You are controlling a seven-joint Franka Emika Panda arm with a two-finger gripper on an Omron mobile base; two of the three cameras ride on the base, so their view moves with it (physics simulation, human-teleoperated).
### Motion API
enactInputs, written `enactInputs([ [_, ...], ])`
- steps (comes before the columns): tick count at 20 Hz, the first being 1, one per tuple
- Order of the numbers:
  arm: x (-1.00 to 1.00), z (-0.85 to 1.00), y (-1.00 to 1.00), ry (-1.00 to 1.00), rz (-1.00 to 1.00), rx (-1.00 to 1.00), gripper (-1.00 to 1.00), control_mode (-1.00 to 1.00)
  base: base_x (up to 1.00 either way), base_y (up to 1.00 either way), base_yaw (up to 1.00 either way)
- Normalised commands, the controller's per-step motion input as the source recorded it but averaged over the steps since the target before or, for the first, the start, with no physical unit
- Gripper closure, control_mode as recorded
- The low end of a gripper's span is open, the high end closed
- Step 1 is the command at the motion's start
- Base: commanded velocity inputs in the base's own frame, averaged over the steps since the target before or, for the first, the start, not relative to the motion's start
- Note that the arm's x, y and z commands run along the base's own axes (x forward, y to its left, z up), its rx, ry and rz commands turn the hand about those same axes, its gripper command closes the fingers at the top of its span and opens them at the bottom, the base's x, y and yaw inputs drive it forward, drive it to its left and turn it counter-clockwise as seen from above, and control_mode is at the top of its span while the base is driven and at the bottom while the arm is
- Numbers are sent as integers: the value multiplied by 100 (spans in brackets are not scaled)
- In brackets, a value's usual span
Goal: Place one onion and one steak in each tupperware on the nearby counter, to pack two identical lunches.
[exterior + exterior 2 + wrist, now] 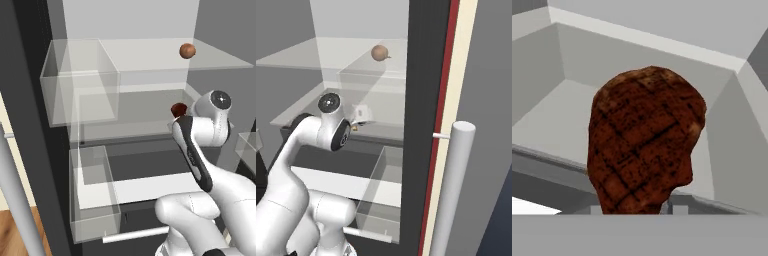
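- While my arm (200, 155) reaches into the open fridge, my jaws are well apart, pinching the steak (643, 142), which shows as a dark reddish-brown slab with a criss-cross sear pattern close up in the hand view.
- My fingertips are hidden behind the meat in the hand view, so I cannot see exactly where they touch it.
- From the left base view, a small dark red part of that steak (178, 109) shows just above my wrist, over the middle shelf (135, 107) of the fridge.
- Whether the steak is touching the shelf or clear of it, I cannot tell.
- From the right base view, my wrist points toward the back of that same shelf (306, 107), and the steak is covered by my hand.
- One onion (187, 50), orange-brown and round, sits on the glass shelf (150, 55) above, well apart from my hand; it appears in the right base view too (379, 52).
- A clear bin (80, 82) stands at the left of the fridge at shelf height, and a second clear bin (95, 192) sits lower down, just above a white handle bar (135, 234).
- At the far right of the right base view stands the fridge door's edge (428, 125) with a thick grey handle (453, 190).
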Motion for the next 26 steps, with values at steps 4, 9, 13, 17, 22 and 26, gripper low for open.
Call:
enactInputs([
  [4, -84, 22, 9, 0, 3, -5, 100, -100, 0, 0, 0],
  [9, -83, 3, 0, -3, 1, -2, 100, -100, 0, 0, 0],
  [13, -89, 2, 0, -4, 0, 0, 100, -100, 0, 0, 0],
  [17, -50, 1, 0, -4, 0, 0, 100, 100, -50, 0, 0],
  [22, 0, 0, 0, 0, 0, 0, 100, 100, -100, 0, 0],
  [26, 0, 0, 0, 0, 0, 0, 100, 100, -100, 19, 4],
])
